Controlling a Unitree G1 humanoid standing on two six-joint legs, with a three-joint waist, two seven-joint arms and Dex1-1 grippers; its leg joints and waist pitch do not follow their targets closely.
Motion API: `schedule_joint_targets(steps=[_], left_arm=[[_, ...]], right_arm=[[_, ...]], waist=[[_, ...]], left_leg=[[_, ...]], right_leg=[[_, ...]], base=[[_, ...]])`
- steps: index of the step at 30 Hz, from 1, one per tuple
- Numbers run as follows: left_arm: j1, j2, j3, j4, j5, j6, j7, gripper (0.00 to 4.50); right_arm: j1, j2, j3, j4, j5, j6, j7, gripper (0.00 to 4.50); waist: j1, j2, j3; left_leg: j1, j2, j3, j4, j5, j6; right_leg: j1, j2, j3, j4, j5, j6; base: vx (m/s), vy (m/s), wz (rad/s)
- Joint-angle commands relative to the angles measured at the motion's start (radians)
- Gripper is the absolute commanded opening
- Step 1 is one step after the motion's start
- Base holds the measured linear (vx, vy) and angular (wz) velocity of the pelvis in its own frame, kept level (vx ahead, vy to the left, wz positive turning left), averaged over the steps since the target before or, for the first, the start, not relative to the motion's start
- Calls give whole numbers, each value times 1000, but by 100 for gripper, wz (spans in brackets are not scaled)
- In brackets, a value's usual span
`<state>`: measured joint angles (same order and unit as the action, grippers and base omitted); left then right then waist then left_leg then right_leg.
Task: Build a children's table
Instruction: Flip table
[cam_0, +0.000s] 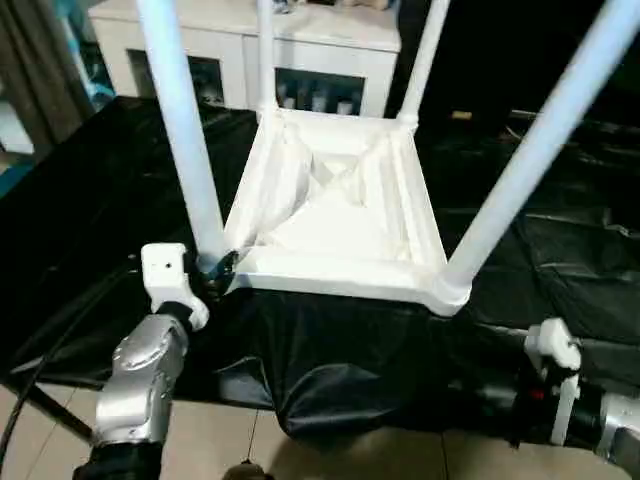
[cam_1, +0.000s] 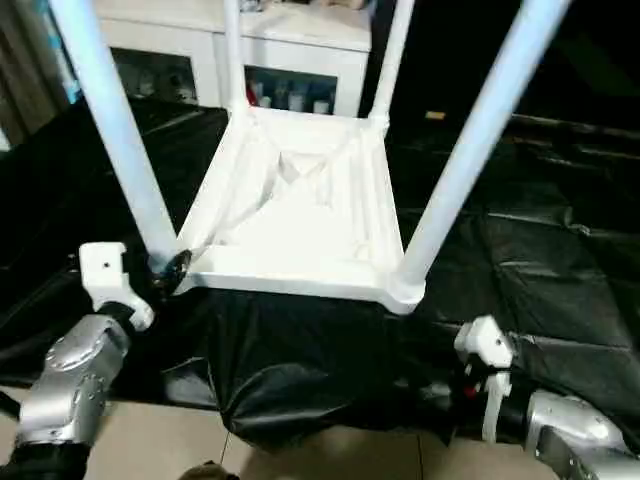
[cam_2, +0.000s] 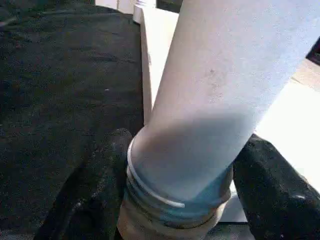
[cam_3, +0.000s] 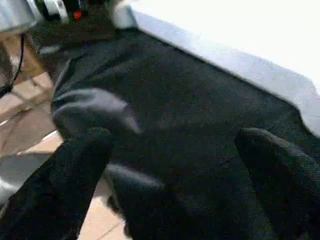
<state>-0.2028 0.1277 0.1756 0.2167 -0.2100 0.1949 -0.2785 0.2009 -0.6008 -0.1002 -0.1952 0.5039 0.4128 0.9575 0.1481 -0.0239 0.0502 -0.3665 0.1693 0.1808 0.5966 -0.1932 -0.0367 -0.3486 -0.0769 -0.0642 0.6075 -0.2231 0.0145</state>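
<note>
Upturned tabletop (cam_0: 335, 225) at the black-draped worktop's (cam_0: 90, 200) near edge, four legs up. Left gripper (cam_2: 182, 200) fingers straddling the near-left leg (cam_0: 185, 130) at its socket; right gripper (cam_3: 170, 165) spread, empty. Best squeezing squarely, low, then twisting home without tilting.

Smooth white plastic tabletop (cam_0: 340, 225) and tube legs (cam_0: 185, 130); beneath the tabletop, crinkled glossy black sheet (cam_0: 560, 250); brushed silver metal forearms (cam_0: 140, 385).
</note>
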Motion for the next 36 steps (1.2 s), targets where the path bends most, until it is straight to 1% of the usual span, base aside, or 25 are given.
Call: schedule_joint_targets(steps=[1,3,4,5,8,9,10,11,12,13,14,16,17,18,19,20,21,23,24,26,27,30,31,32,36], left_arm=[[-28,-17,-46,21,5,-4,-2,287],[-48,-35,-38,41,-6,-32,-7,287],[-51,-39,-36,42,-13,-34,-11,287],[-54,-51,-26,35,-35,-31,-17,287],[-60,-80,-2,20,-84,-29,-23,286],[-63,-94,12,14,-106,-30,-22,286],[-66,-110,29,6,-132,-33,-19,286],[-67,-133,50,-14,-181,-27,-27,286],[-67,-140,56,-22,-197,-23,-30,285],[-67,-142,56,-23,-200,-22,-31,285],[-68,-148,63,-27,-212,-23,-28,285],[-71,-171,92,-39,-254,-20,-9,285],[-75,-182,110,-43,-285,-20,-10,285],[-76,-183,112,-43,-287,-21,-10,285],[-77,-185,113,-43,-289,-22,-10,285],[-78,-189,118,-43,-294,-23,-10,285],[-80,-193,121,-43,-300,-23,-9,285],[-79,-199,123,-50,-294,-21,-13,285],[-78,-202,124,-53,-292,-20,-13,285],[-76,-208,122,-59,-299,-18,-9,285],[-76,-210,122,-58,-301,-17,-7,285],[-76,-212,122,-57,-307,-17,-5,285],[-77,-213,121,-56,-307,-17,-5,285],[-79,-215,118,-53,-309,-17,-6,285],[-80,-219,116,-56,-307,-12,-8,285]], right_arm=[[-34,16,-12,-15,-6,-14,-34,450],[-120,100,28,48,-78,-78,-148,450],[-136,116,34,63,-89,-86,-168,450],[-161,145,49,80,-94,-96,-181,450],[-211,204,67,116,-97,-100,-223,450],[-230,229,71,128,-92,-95,-237,450],[-249,257,75,140,-86,-86,-256,450],[-273,290,82,156,-71,-60,-269,450],[-280,299,85,160,-65,-52,-268,450],[-281,300,86,162,-64,-51,-267,450],[-287,306,87,169,-65,-43,-272,450],[-307,322,94,191,-66,-12,-286,450],[-322,328,93,203,-53,29,-293,450],[-325,330,92,206,-50,32,-294,450],[-329,332,91,209,-45,37,-294,450],[-337,338,85,213,-29,57,-301,450],[-345,343,79,217,-13,79,-309,450],[-365,370,47,221,21,104,-337,450],[-379,388,24,231,36,113,-366,450],[-441,454,-64,300,77,141,-501,450],[-457,472,-85,319,98,141,-521,450],[-493,506,-122,361,139,142,-547,450],[-507,515,-129,379,147,141,-556,450],[-550,541,-149,438,164,132,-583,450],[-630,579,-176,547,170,134,-616,450]], waist=[[-12,1,-37],[-20,-3,-41],[-20,-3,-41],[-23,-4,-45],[-19,1,-48],[-22,-8,-50],[-23,-10,-51],[-22,-9,-58],[-23,-8,-60],[-18,-7,-70],[-16,-10,-70],[-15,-11,-70],[-15,-12,-69],[-16,-11,-70],[-16,-11,-65],[-17,-10,-63],[-17,-13,-62],[-21,-10,-61],[-27,-10,-61],[-38,-9,-62],[-40,-9,-62],[-40,-5,-63],[-41,-11,-64],[-45,-7,-64],[-48,-6,-65]], left_leg=[[19,74,-45,-96,-353,-20],[18,74,-42,-94,-318,-24],[18,74,-42,-94,-318,-24],[18,76,-39,-93,-290,-27],[20,78,-35,-90,-251,-16],[16,77,-33,-90,-235,-11],[11,76,-34,-89,-212,-6],[11,76,-32,-83,-162,13],[7,75,-32,-80,-134,20],[7,74,-30,-70,-70,42],[3,71,-26,-63,-15,70],[-2,68,-23,-59,4,94],[-6,66,-22,-58,-2,103],[-6,67,-22,-57,-10,106],[-7,68,-20,-59,-38,104],[-5,70,-20,-62,-71,94],[-5,71,-21,-64,-82,88],[-3,73,-22,-68,-108,71],[-2,74,-23,-70,-112,57],[-3,72,-24,-75,-114,40],[-1,71,-23,-74,-118,34],[0,72,-21,-74,-112,18],[-1,71,-19,-72,-99,21],[-3,69,-19,-73,-94,23],[-3,68,-17,-71,-87,19]], right_leg=[[0,-92,53,-109,-395,-110],[-3,-91,52,-105,-362,-119],[-3,-91,52,-105,-362,-119],[-2,-89,52,-98,-302,-140],[0,-86,55,-85,-196,-171],[3,-85,54,-81,-172,-177],[7,-86,53,-75,-148,-182],[9,-86,52,-65,-77,-195],[11,-86,52,-60,-39,-200],[12,-83,50,-48,59,-209],[8,-77,50,-41,148,-219],[10,-78,49,-36,184,-237],[10,-80,49,-36,177,-243],[9,-80,49,-36,166,-245],[6,-80,49,-42,123,-242],[7,-81,50,-47,72,-235],[7,-82,50,-49,51,-230],[5,-82,50,-52,5,-219],[4,-81,50,-52,-9,-212],[1,-81,49,-52,-25,-216],[1,-80,48,-53,-33,-216],[2,-79,50,-52,-4,-206],[4,-79,50,-50,19,-203],[3,-80,49,-47,24,-212],[3,-80,48,-47,27,-213]], base=[[0,0,0],[0,0,0],[0,0,0],[0,0,0],[0,0,0],[0,0,0],[0,0,0],[0,0,0],[0,0,0],[0,0,0],[0,0,0],[0,0,0],[0,0,0],[0,0,0],[0,0,0],[0,0,0],[0,0,0],[0,0,0],[0,0,0],[0,0,0],[0,0,0],[0,0,0],[0,0,0],[0,0,0],[0,0,0]])
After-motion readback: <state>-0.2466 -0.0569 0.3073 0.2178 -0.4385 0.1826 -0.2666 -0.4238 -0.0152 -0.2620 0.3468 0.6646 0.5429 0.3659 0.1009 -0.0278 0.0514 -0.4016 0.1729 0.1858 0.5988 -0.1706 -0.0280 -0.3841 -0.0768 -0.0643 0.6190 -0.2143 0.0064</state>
